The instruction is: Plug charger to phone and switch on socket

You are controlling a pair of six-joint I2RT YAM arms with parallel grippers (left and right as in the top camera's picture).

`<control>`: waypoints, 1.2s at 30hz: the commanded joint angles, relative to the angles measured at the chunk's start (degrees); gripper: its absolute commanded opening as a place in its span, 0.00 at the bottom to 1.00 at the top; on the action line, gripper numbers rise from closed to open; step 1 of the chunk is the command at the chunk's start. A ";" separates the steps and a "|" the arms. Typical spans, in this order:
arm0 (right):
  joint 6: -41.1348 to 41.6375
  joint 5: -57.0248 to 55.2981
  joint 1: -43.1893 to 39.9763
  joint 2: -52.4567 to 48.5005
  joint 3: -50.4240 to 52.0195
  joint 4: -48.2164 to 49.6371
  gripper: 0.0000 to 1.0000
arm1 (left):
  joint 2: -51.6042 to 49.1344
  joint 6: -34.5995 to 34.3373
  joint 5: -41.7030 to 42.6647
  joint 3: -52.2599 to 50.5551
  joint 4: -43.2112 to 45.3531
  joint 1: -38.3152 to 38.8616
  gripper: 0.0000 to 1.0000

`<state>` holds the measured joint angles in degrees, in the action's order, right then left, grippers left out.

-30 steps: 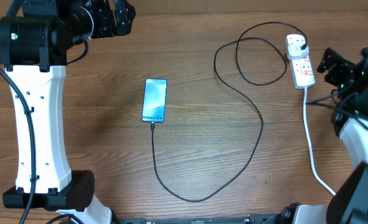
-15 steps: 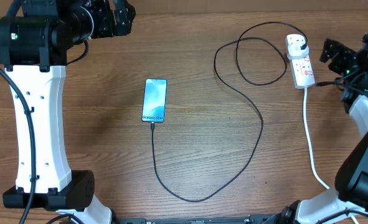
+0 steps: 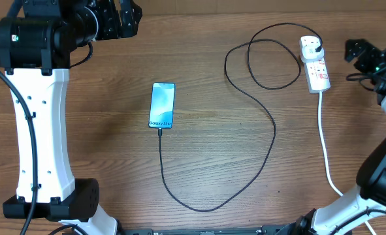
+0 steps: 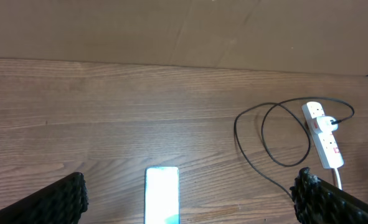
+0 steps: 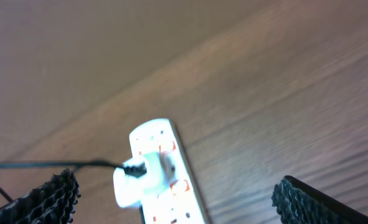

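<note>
The right-wrist view is blurred. The power strip (image 5: 171,149) reads there as a white bar with red marks and a white plug seated in it, and the charger cable (image 5: 47,165) runs off to the left. The switch positions cannot be made out. Only the two dark fingertips of the right pincer (image 5: 184,202) show, at the lower corners, spread wide and holding nothing. From overhead it hangs to the right of the strip, apart from it.

The left pincer (image 4: 190,200) is also spread wide and empty, its tips cut off by the frame, up at the table's far left. In its view the phone (image 4: 162,194) is cropped by the bottom edge.

From overhead the phone lies flat mid-table, its light blue screen up. The cable's tip meets its lower edge, but whether it is fully seated is too small to tell. The cable loops down, right and up to the strip. The strip's thick white cord (image 3: 323,137) runs toward the near edge and is lost behind the right arm (image 3: 382,176).

The table (image 3: 101,150) is brown wood grain, and a plain brown board (image 4: 171,25) backs it.
</note>
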<state>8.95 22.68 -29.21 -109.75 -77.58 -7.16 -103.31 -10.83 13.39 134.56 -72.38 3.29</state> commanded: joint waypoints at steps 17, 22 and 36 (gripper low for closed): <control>5.60 2.29 1.97 -4.83 -2.49 -6.49 0.95 | -0.63 -0.81 -0.31 -0.22 0.17 -0.26 1.00; 3.93 -8.33 4.20 -6.25 -7.23 -13.38 0.94 | -0.63 -0.81 -0.31 -0.22 0.17 -0.26 1.00; 3.13 -13.00 4.39 -14.51 -13.99 -16.37 0.89 | -0.63 -0.81 -0.31 -0.22 0.17 -0.26 1.00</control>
<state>12.58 11.66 -24.67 -121.78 -90.02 -24.49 -103.31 -10.83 13.39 134.56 -72.40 3.29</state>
